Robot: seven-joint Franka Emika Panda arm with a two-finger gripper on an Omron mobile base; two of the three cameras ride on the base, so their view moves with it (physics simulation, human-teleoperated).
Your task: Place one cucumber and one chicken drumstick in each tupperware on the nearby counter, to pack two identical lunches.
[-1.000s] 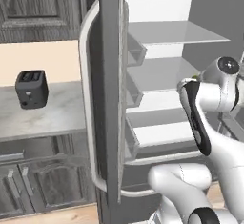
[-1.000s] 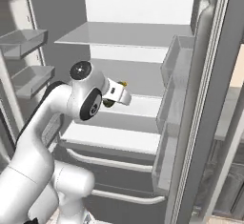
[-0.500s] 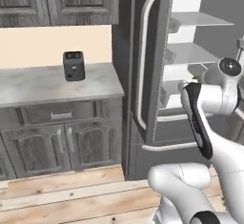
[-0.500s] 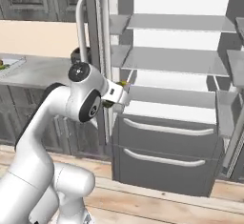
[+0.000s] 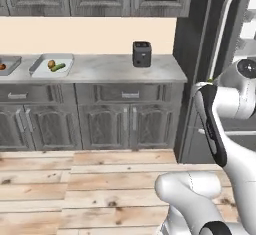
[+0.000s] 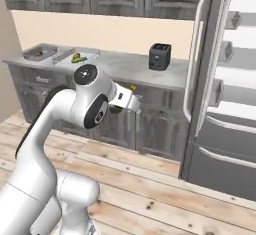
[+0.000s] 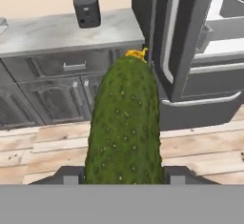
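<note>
Since half a second ago the base has turned away from the fridge, so both base views have swung leftward along the counter (image 5: 105,69) and the tupperware has come into sight.

Left base view: one black toaster (image 5: 142,54) stands on the counter; well left of it lie two tupperware trays. The larger tray (image 5: 52,65) holds one cucumber and one brownish item; the smaller tray (image 5: 8,65), at the frame edge, holds one reddish item.

Right base view: both trays again lie left of the toaster, with the open fridge (image 6: 225,79) to its right.

Hand view: gripper (image 7: 123,175) clamped on one cucumber (image 7: 123,127), fingers (image 7: 66,175) at its sides.
</note>
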